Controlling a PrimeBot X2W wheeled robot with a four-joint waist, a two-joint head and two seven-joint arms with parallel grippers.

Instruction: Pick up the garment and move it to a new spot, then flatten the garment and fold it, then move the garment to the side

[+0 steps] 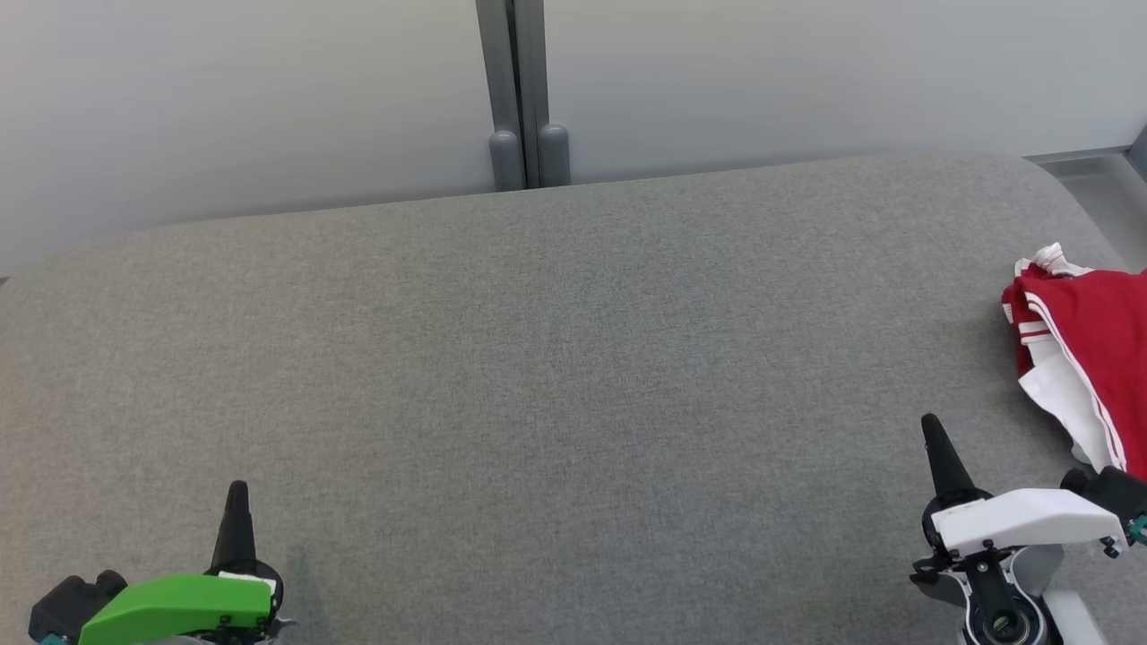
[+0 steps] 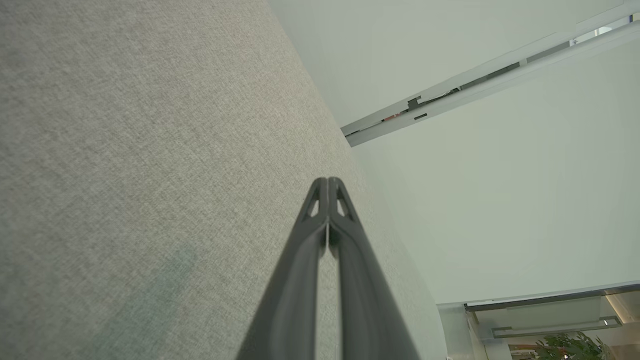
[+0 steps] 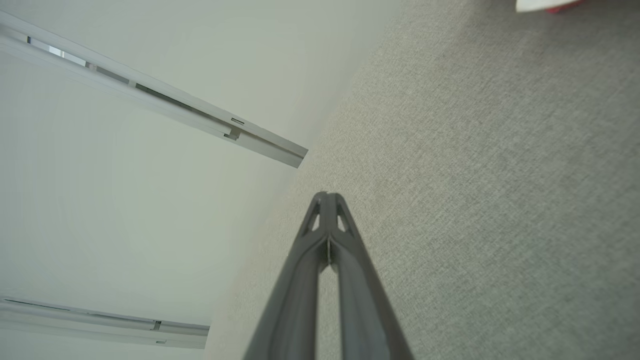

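A red garment (image 1: 1095, 349) with white stripes and white lining lies crumpled at the right edge of the grey fabric surface (image 1: 556, 358), partly cut off by the picture's edge. A sliver of the garment (image 3: 545, 5) appears at the top of the right wrist view. My right gripper (image 1: 930, 423) is shut and empty, hovering at the lower right, just left of and nearer than the garment. At the lower left my left gripper (image 1: 237, 488) is shut and empty too. Both wrist views show the fingertips pressed together: left gripper (image 2: 328, 181), right gripper (image 3: 326, 195).
A pale wall with a grey vertical post (image 1: 522, 90) stands behind the surface's far edge. The surface rounds off at its far right corner (image 1: 1057, 179), with floor beyond.
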